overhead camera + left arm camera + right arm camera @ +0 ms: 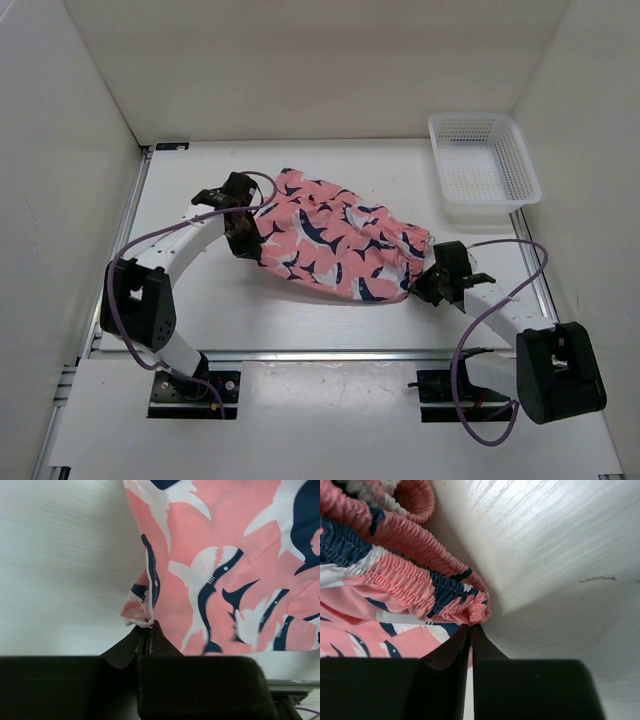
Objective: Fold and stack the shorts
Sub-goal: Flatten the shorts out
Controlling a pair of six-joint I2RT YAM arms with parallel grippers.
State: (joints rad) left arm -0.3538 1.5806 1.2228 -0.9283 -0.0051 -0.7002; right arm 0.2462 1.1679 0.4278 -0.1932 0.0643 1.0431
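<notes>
The coral-pink shorts (pixel 335 240) with navy-and-white shark prints lie between my two grippers on the middle of the table. My left gripper (pixel 243 238) is shut on a hem corner at the shorts' left end; the pinched white-edged corner (pixel 140 615) bunches just above its tips (pixel 148 629). My right gripper (pixel 428 275) is shut on the gathered elastic waistband (pixel 475 611) at the shorts' right end, with its tips (pixel 471 628) closed on the band's edge. The shorts also fill the upper right part of the left wrist view (pixel 235 565).
A white mesh basket (pixel 483 165) stands at the back right corner of the table. White walls enclose the table on the left, back and right. Purple cables loop beside both arms.
</notes>
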